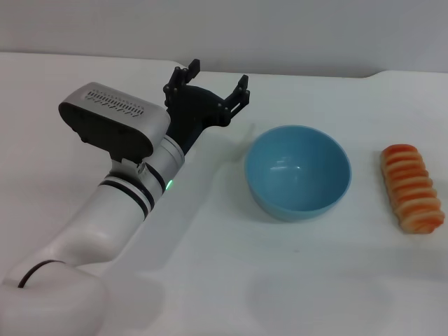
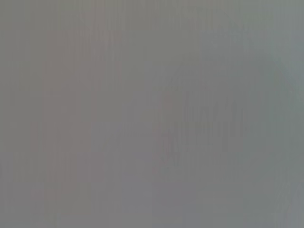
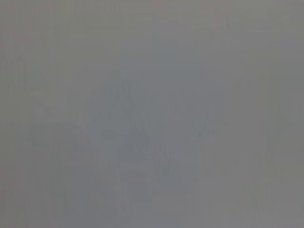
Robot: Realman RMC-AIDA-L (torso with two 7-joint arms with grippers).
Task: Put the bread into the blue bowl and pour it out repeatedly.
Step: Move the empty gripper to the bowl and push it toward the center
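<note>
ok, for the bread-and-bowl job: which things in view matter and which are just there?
Part of the job:
- bread, on the table to the right of the bowl, striped side up
- blue bowl, upright, nothing in it
- left gripper, open, holding nothing, to the left of the bowl and behind it

Just there:
- white table
- no stray items seen; wrist views show nothing; right arm out of view

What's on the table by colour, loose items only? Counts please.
Blue: 1, the blue bowl, upright and empty.
Orange and cream: 1, the bread, lying on the table beside the bowl on the robot's right, apart from it.
Total: 2.
The left gripper, fingers open, is on the bowl's other side and holds nothing.
</note>
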